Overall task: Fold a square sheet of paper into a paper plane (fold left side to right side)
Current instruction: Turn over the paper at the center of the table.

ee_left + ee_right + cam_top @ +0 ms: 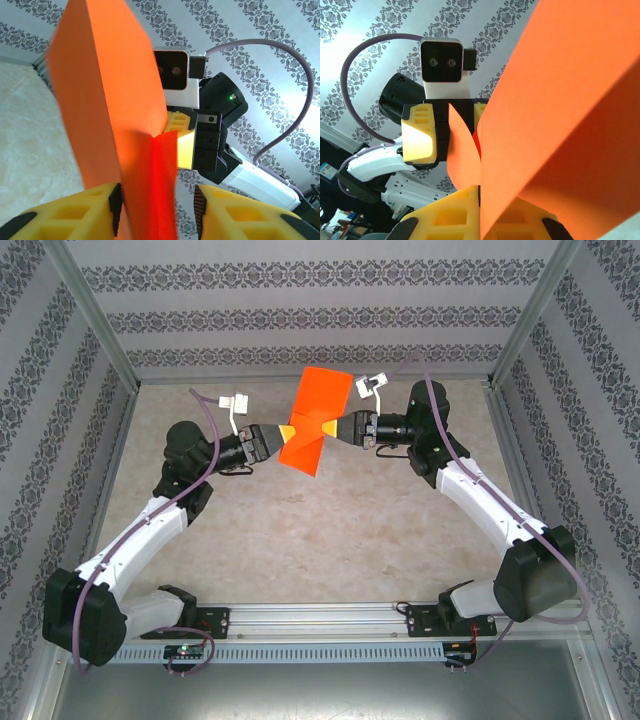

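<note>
Right gripper (342, 428) clamped on the square sheet of paper (322, 400); left gripper (157, 210): jaws apart, a flap hanging between them, unpinched. Sheet is aloft, upper centre of the top view, partly folded. Judged: light, limp, creases easily, slippery in a loose pinch; take it at the fold, near the edge. Patterned walls (300, 300) around; mottled beige table (300, 540) below.

Both arms (140, 530): white shells, black joints (85, 615), mauve cable (260, 41) looped along each. Yellow ribbed fingers (65, 215), black pads (115, 200) on left gripper (287, 431) and right gripper (340, 427). White camera box (172, 72) per wrist.
</note>
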{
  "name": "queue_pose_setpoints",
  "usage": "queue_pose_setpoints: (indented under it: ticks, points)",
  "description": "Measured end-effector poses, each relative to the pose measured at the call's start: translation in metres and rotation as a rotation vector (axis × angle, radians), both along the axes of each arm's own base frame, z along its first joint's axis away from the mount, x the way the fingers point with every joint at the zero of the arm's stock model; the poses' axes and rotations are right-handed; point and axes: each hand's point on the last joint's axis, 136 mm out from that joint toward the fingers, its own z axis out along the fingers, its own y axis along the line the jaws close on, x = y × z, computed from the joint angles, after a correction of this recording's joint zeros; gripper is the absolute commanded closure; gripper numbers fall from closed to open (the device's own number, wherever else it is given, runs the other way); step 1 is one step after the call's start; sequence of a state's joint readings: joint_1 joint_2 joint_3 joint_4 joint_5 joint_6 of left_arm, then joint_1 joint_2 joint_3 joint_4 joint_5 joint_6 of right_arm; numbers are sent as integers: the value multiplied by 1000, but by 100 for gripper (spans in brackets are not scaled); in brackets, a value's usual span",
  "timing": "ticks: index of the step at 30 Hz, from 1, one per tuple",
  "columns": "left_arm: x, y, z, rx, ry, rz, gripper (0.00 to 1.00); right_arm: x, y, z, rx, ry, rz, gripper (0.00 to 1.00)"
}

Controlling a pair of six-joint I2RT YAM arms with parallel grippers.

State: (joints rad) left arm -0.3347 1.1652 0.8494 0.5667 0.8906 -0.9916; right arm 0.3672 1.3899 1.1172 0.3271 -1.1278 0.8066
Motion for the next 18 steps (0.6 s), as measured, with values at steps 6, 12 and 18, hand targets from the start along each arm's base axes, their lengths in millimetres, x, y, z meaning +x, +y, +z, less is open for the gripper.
queue_pose_setpoints:
  ticks: [6,12,18]
  points:
    - [0,-2,-3,8,6,-4,79,0,0,0,2,-2,0,94]
    - [1,-2,-9,27,25,4,89,0,-1,-7,-16,9,-5,74]
    - [11,-1,-30,135,75,70,100,15,-26,-24,-95,25,-135,55]
